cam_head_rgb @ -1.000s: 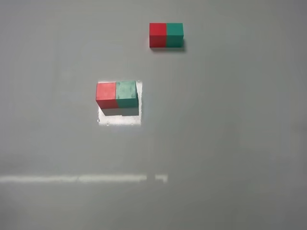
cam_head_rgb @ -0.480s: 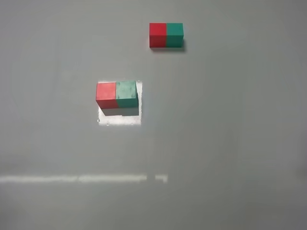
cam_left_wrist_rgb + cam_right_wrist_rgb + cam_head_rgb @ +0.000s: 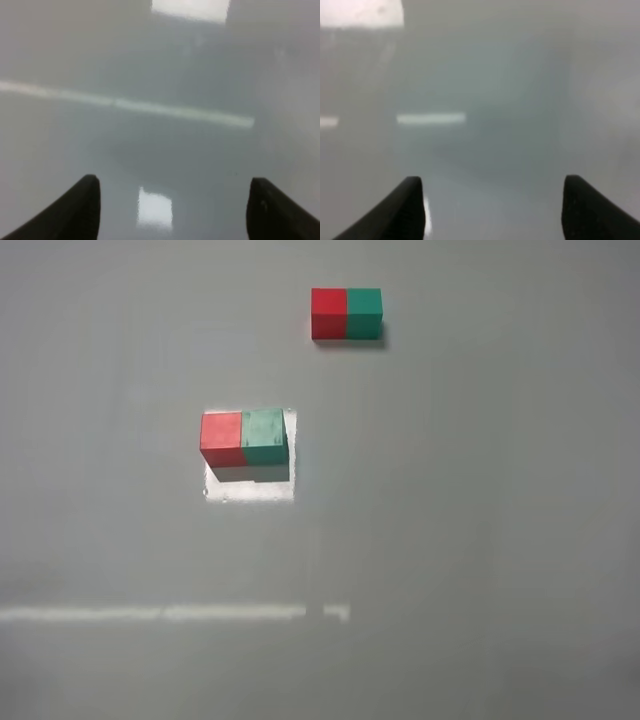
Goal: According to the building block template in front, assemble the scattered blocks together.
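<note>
Seen from above: 2 loose blocks, red [image 3: 221,432] and green [image 3: 264,431], pushed together side by side on the grey table [image 3: 480,540], left of centre and over a bright square patch of reflected light [image 3: 250,486]. Set farther back, toward the far edge and slightly right of centre: the template [image 3: 346,313], a smaller red-and-green bar with the same colour order, red on the left. Judged complete or nearly so, with the pair appearing to match the model.

Left gripper [image 3: 170,210] and right gripper [image 3: 492,207] both parted and empty, with only bare table between the dark fingertips [image 3: 82,200]. Neither arm visible in the overhead view.

Possible trouble from here: a returning arm could nudge the pair apart or knock them askew, since nothing appeared to lock them together. The green block looked set a shade farther back than the red one, so the seam could fall short of the flush join shown by the template.

Hard to judge: whether the 2 blocks truly touched along the whole face or only seemed to from above. Both wrist views blurred, showing only glare streaks and fingertip ends, with the rest of each gripper cut off. Positions of both arms relative to the blocks impossible to tell.
</note>
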Motion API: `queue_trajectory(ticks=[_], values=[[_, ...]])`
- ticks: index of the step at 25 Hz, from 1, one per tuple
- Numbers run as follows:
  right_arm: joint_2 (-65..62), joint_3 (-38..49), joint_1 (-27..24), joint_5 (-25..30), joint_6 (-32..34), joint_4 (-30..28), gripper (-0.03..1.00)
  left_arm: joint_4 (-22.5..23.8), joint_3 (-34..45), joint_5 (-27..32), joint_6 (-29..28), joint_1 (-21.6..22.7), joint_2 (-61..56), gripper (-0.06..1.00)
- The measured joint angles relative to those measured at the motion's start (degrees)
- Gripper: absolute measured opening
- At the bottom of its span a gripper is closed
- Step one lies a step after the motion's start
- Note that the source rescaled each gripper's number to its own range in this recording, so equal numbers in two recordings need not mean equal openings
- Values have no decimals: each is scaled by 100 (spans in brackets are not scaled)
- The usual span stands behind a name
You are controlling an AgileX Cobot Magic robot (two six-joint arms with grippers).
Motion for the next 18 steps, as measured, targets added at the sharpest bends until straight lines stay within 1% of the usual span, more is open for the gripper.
queue_trajectory(ticks=[3,18], values=[[-6,23,0,15,-125,110,46,0,0,0,0,0,0,53],[-6,23,5,15,-131,110,44,16,0,0,0,0,0,53]])
